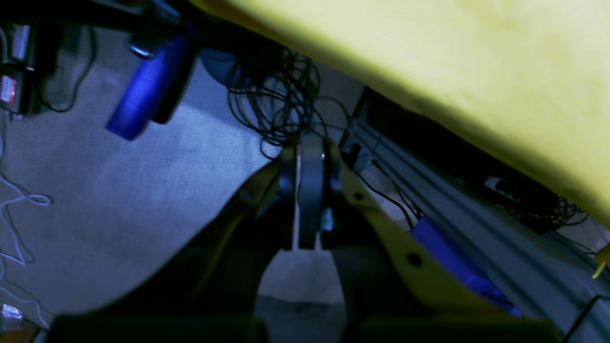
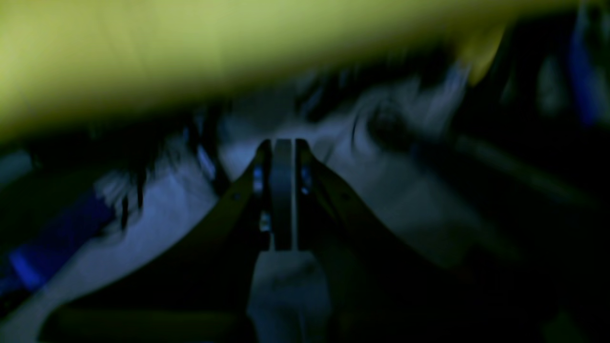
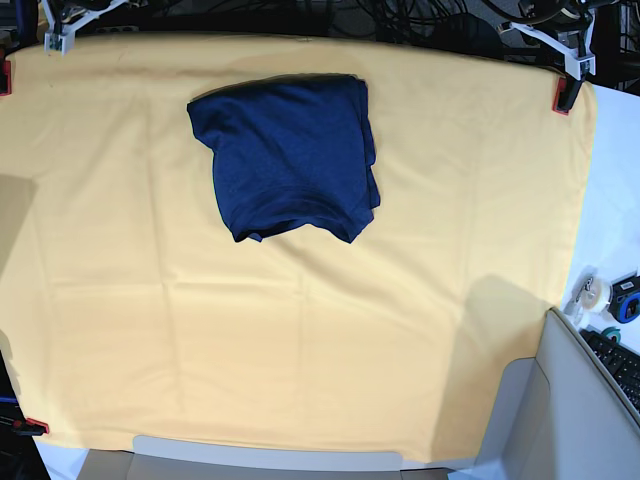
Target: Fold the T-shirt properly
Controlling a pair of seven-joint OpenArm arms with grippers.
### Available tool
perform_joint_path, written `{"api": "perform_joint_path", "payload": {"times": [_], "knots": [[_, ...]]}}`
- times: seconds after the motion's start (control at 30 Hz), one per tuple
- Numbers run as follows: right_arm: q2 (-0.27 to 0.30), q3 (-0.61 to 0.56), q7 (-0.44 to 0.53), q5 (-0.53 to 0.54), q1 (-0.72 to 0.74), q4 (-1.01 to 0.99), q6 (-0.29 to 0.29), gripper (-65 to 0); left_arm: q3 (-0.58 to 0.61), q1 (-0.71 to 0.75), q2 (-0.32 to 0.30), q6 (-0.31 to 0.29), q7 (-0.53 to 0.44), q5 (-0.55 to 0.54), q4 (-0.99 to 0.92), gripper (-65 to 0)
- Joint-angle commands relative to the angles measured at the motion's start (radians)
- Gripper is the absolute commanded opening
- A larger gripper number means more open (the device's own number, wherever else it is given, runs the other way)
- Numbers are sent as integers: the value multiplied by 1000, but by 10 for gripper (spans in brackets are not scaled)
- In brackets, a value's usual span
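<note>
On yellow table cloth point(image 3: 300, 350): folded T-shirt point(image 3: 288, 155); cables point(image 1: 276, 105) beneath.

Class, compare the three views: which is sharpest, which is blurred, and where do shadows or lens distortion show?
Base view: sharpest and evenly lit, T-shirt crisp, table cloth edges bowed by the lens, soft shadows at both sides. Left wrist view: dim, bluish, mildly soft. Right wrist view: darkest and heavily smeared with blur.

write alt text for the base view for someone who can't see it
A dark navy knit T-shirt lies folded into a compact, roughly square bundle on a yellow table cloth, toward its far edge. No robot arm is over the cloth; red clamps pin its corners.
</note>
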Motion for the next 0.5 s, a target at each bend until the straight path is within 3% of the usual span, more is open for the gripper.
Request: {"api": "perform_joint_path", "payload": {"times": [0.0, 0.13, 0.23, 0.37, 0.47], "knots": [[-10, 0, 15, 3, -21, 2, 1, -650, 12, 21, -4, -4, -6, -7, -13, -650], [-27, -120, 14, -45, -44, -198, 0, -650, 184, 31, -39, -4, -36, -3, -134, -650], [-16, -203, 50, -111, -2, -414, 0, -650, 390, 14, -91, -4, -153, 0, -305, -650], [3, -270, 281, -126, 104, -778, 0, -650, 693, -182, -168, -1, -382, 0, -673, -650], [33, -330, 439, -140, 220, -1083, 0, -650, 893, -337, -166, -1, -520, 0, -941, -650]]}}
